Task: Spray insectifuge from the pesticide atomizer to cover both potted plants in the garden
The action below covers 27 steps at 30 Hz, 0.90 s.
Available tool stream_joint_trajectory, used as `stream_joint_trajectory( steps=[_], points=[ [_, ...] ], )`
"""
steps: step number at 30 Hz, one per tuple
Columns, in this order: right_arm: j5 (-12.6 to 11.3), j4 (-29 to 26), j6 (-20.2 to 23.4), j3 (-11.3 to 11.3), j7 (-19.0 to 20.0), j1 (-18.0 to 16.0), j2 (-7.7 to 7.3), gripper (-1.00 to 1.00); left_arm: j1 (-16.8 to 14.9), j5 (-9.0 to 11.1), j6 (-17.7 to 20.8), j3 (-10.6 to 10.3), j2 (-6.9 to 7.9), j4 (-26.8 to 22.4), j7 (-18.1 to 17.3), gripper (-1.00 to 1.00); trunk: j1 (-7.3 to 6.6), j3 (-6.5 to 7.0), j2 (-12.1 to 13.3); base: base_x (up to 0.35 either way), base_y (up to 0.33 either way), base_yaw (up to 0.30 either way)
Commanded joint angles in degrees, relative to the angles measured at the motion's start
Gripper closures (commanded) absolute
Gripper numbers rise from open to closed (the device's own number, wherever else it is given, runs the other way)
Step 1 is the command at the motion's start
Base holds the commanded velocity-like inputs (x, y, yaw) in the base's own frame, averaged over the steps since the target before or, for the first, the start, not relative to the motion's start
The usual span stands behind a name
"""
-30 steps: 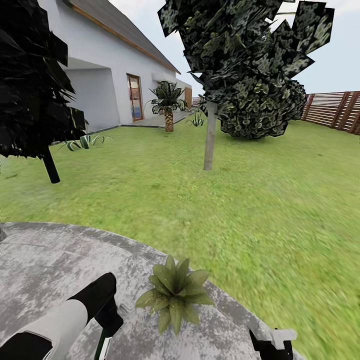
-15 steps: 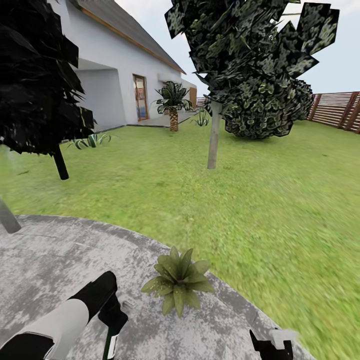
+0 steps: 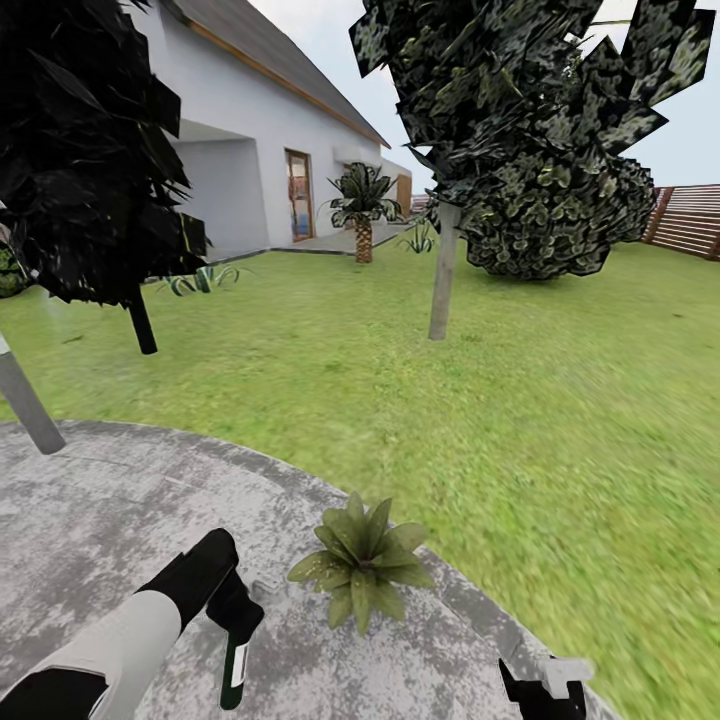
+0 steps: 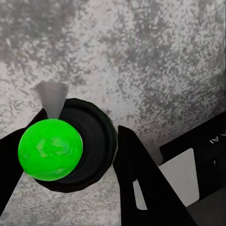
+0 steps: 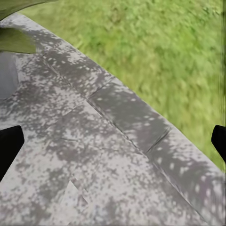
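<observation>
- Green and white along its thin stem, the pesticide atomizer (image 3: 234, 668) hangs from the left gripper (image 3: 237, 615) in the head view, above the grey stone patio (image 3: 90, 520). Just beside it stands 1 potted plant (image 3: 362, 562), a rosette of pointed, pale-speckled leaves near the patio's edge; its pot is hidden by leaves. The right gripper (image 3: 545, 690) sits low at the picture's edge. Beyond lie the lawn (image 3: 520, 400), trees and a white house (image 3: 250, 140).
- Left wrist view: the atomizer's bright green round top (image 4: 50, 149), in a black collar, is clamped between 2 black fingers (image 4: 136, 174).
- Right wrist view: both dark fingertips (image 5: 8, 146) stand wide apart, holding nothing, over patio slabs beside grass.
</observation>
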Motion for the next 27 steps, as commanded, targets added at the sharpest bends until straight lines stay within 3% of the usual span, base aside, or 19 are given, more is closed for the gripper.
stream_joint_trajectory(
  steps=[1,14,16,18,27],
  points=[
    [-0.62,0.04,-0.14,0.36,0.31,-0.03,-0.02,-1.0,-0.02,-0.55,0.15,-0.15,0.0,-0.16,-0.6,1.0,-0.01,-0.06,-0.02,0.0,-0.269,0.0],
    [-0.62,0.04,-0.14,0.36,0.31,-0.03,-0.02,-1.0,-0.02,-0.64,0.24,-0.15,0.07,-0.22,-0.46,1.0,-0.01,0.39,-0.02,0.001,-0.272,0.121],
    [-0.61,0.04,-0.14,0.36,0.31,-0.03,-0.02,-1.0,-0.02,-0.64,0.3,1.69,0.05,-0.21,-0.26,1.0,-0.01,0.4,-0.02,0.112,-0.27,0.018],
    [-0.61,0.04,-0.14,0.36,0.31,-0.03,-0.02,-1.0,-0.02,-0.64,0.29,1.76,0.1,-0.21,-0.25,1.0,-0.01,0.4,-0.02,0.158,-0.255,0.001],
    [-0.62,0.04,-0.14,0.36,0.31,-0.03,-0.02,-1.0,0.06,-0.6,0.24,1.5,-0.03,0.74,-0.24,1.0,-0.01,0.5,-0.02,0.011,-0.011,0.136]
  ],
)
